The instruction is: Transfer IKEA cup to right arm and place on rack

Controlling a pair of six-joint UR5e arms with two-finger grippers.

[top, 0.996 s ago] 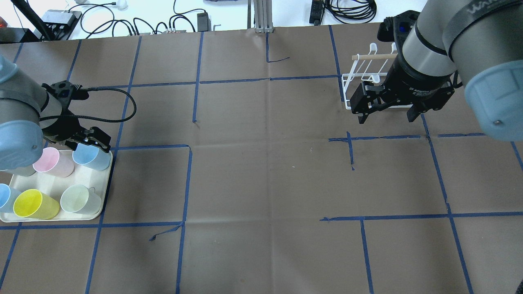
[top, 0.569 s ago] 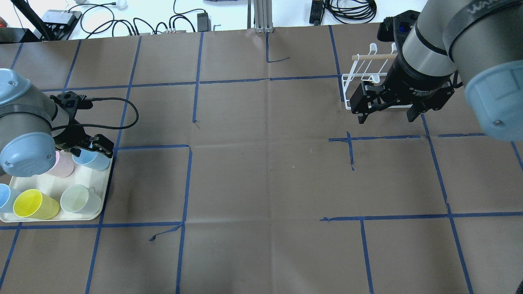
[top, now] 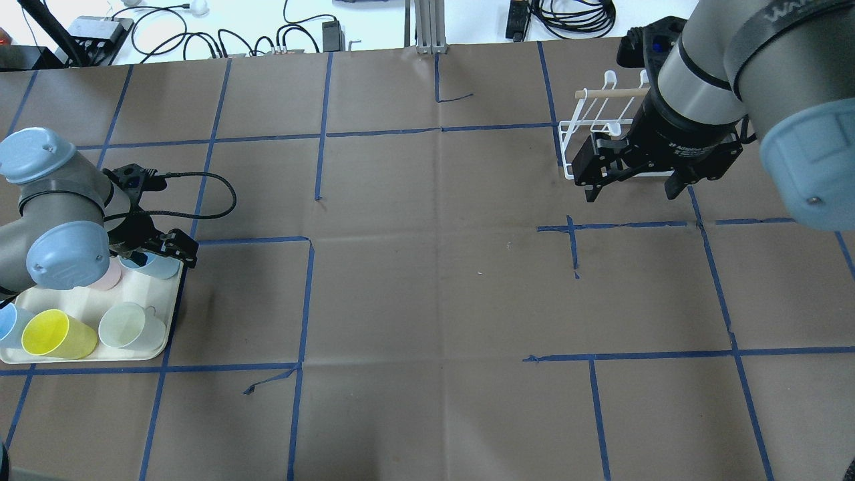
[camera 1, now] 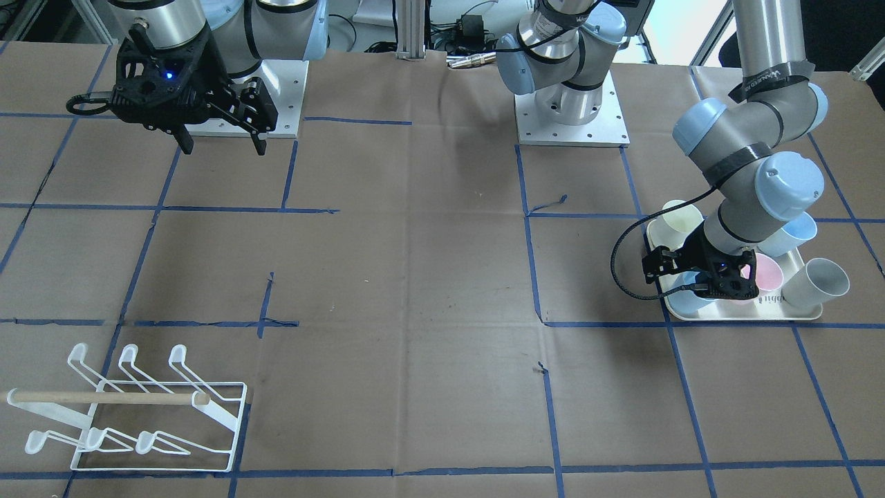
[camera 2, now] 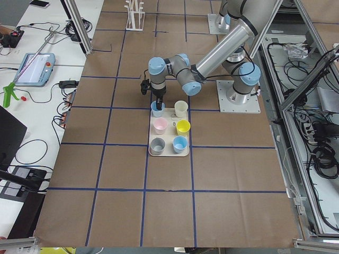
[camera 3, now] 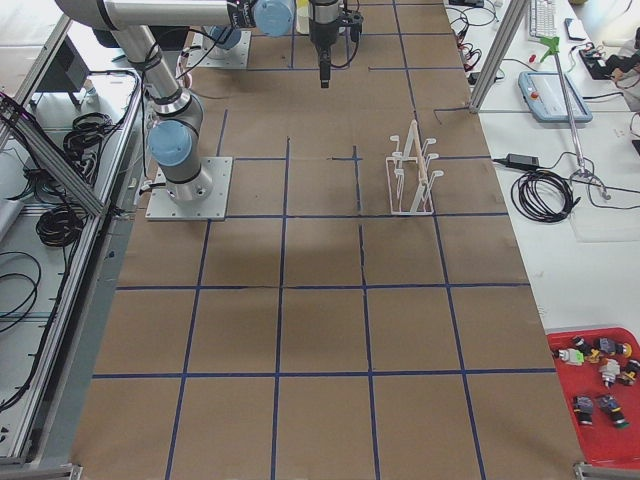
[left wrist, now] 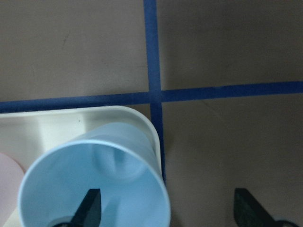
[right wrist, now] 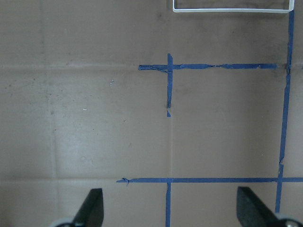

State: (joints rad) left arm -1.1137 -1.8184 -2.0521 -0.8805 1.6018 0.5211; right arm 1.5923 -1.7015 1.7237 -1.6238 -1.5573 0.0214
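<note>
A light blue cup (top: pixel 159 266) stands upright in the far right corner of the cream tray (top: pixel 83 300). My left gripper (top: pixel 160 256) is open and low over it. In the left wrist view one fingertip (left wrist: pixel 89 208) is inside the cup (left wrist: pixel 94 179) and the other is outside, past the tray's edge, so the jaws straddle the cup's wall. My right gripper (top: pixel 631 195) is open and empty, hanging high above the table well away from the white wire rack (top: pixel 600 127). The rack (camera 1: pixel 138 415) is empty.
The tray also holds a yellow cup (top: pixel 57 334), a pale green cup (top: pixel 130 326), a pink cup (top: pixel 107 280) and another light blue cup (top: pixel 7 321), all close together. A black cable (top: pixel 200 197) loops off the left wrist. Blue tape lines cross the brown table.
My left arm has swung nearer and lowered, bringing the open gripper down around the light blue cup's wall. The right arm has not moved.
</note>
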